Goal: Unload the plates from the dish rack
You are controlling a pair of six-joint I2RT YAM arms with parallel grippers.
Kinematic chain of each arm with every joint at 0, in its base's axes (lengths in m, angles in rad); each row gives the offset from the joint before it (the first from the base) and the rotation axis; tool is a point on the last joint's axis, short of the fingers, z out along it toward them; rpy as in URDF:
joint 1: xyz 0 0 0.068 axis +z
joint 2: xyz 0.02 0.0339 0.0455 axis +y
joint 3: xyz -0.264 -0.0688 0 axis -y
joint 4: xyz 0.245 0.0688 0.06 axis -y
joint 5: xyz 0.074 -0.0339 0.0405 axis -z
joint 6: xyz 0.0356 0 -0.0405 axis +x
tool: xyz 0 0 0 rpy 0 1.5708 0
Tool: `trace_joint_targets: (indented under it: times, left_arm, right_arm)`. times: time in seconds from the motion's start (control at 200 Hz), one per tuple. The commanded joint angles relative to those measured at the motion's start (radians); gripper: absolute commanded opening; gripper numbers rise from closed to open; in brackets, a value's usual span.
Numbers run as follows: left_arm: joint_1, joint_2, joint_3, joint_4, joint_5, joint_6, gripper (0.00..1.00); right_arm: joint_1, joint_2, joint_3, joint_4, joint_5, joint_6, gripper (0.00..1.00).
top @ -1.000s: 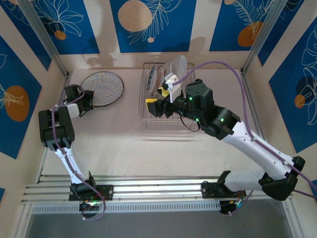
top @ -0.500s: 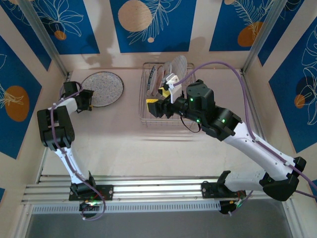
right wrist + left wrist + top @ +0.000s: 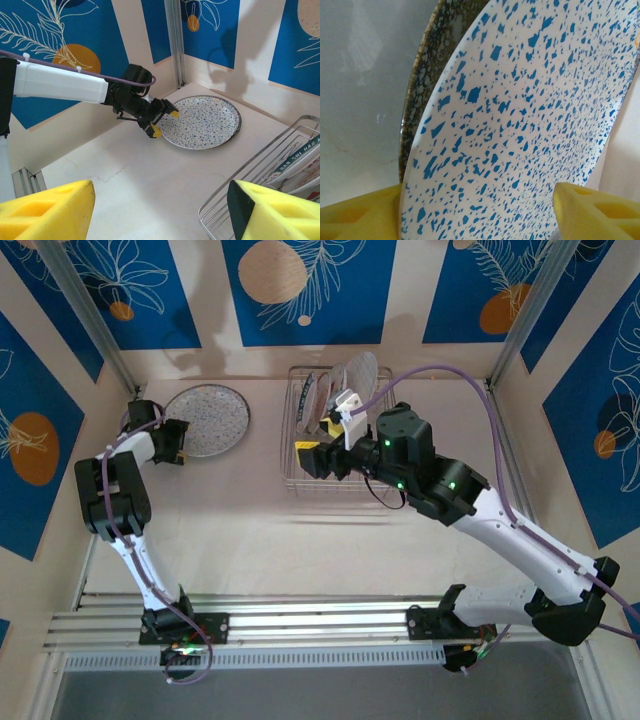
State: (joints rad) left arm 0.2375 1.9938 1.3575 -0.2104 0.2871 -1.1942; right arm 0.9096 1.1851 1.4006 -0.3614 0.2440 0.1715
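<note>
Two speckled plates [image 3: 207,418] lie stacked at the table's [image 3: 250,530] ten o'clock, well apart from the dish rack [image 3: 340,486]. Left gripper [image 3: 163,123] has just spread its jaws, freeing the top plate's rim: delivery complete. Right gripper [image 3: 316,442] hovers open and empty over the rack, where remaining plates [image 3: 347,380] stand.

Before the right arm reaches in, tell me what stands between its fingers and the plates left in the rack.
Nothing visible. The open right fingers hang over the near end of the dish rack; the plates stand at its far end, with only the rack's own wires between.
</note>
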Motion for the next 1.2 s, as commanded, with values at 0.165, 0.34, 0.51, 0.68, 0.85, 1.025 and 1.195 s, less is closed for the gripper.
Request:
trace_joint_targets:
  times: [0.165,0.34,0.51,0.68,0.85,1.025,1.195]
  left_arm:
    - [0.016,0.032,0.078,-0.052,0.011,0.022,0.78]
    - [0.015,0.045,0.107,-0.089,0.018,0.038,0.78]
    - [0.015,0.043,0.11,-0.098,0.02,0.042,0.8]
    - [0.015,0.019,0.12,-0.131,0.009,0.063,0.84]
    - [0.011,-0.055,0.1,-0.179,-0.017,0.092,0.9]
    - [-0.011,-0.206,0.034,-0.204,-0.051,0.108,0.95]
    - [-0.087,-0.383,-0.007,-0.228,-0.087,0.129,0.96]
  right_arm:
    - [0.009,-0.03,0.009,-0.01,0.024,0.02,0.72]
    - [0.011,-0.034,0.008,-0.015,0.026,0.021,0.72]
    - [0.012,-0.039,0.008,-0.02,0.032,0.019,0.72]
    - [0.009,-0.035,0.027,-0.059,0.09,0.03,0.72]
    - [-0.027,-0.01,0.104,-0.184,0.229,0.042,0.71]
    - [-0.186,0.031,0.207,-0.307,0.283,0.115,0.69]
    - [-0.388,0.105,0.265,-0.351,0.194,0.233,0.66]
